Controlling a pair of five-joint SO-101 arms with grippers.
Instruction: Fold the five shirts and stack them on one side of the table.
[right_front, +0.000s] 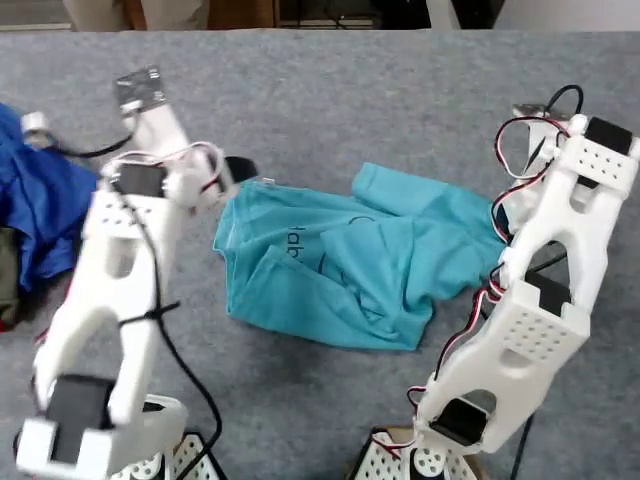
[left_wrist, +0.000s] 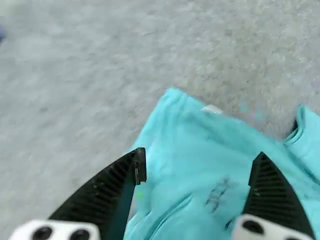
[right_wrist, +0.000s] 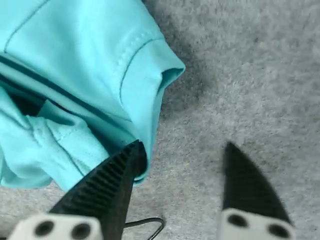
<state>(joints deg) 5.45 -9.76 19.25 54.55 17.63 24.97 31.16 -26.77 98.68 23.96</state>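
Far out on the left pincer's outer side, well apart from it, sits a blue cloth heap (right_front: 40, 200) at the bench (right_front: 330, 90) edge. I'd call that the waiting pile, kept clear so the middle stays free for folding.

Now the left pincer (left_wrist: 200, 154): released, jaws spread wide, nothing in them. It hangs right over the far-left edge of the teal shirt (right_front: 350, 260), with cloth directly beneath and between the fingers (left_wrist: 117, 187). A corner of the shirt pokes out just beyond the tips, onto bare grey bench. My read is that it is lined up there to take that edge for a fold.

The shirt itself lies crumpled mid-bench, between the two pincers, bunched and creased with one layer flopped over another. It is not flat, not folded and not stacked, so the task looks early.

Across to the right pincer (right_wrist: 182, 146): also released and empty. One finger (right_wrist: 115, 185) sits at the hem of the sleeve (right_wrist: 145, 75), touching or just above it, I can't tell which. The other finger is over bare bench beside the cloth. The sleeve opening gapes just ahead of the tips. That straddle looks like a set-up to pinch the sleeve edge, so both arms can spread the shirt from opposite ends.
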